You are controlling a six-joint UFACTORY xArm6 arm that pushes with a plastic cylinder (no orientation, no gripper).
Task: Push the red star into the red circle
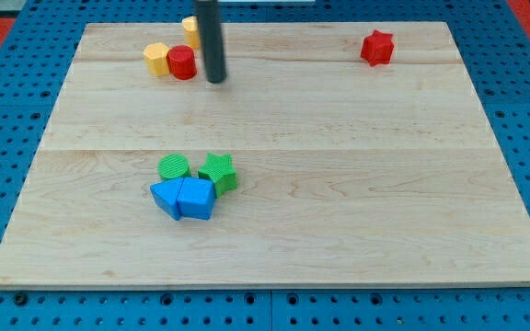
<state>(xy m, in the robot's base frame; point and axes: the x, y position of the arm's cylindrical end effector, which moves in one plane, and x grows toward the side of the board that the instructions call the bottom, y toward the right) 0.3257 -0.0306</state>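
Note:
The red star [376, 47] lies near the view's top right on the wooden board [339, 184]. The red circle [182, 62] sits near the top left, touching a yellow hexagon [157, 59] on its left. My tip [215, 80] is the lower end of the dark rod, just right of the red circle and far left of the red star. A second yellow block [190, 29] is partly hidden behind the rod at the top.
A cluster sits left of centre in the lower half: a green circle [174, 167], a green star [218, 171], and two blue blocks [184, 198] pressed together below them. The board rests on a blue pegboard [7, 138].

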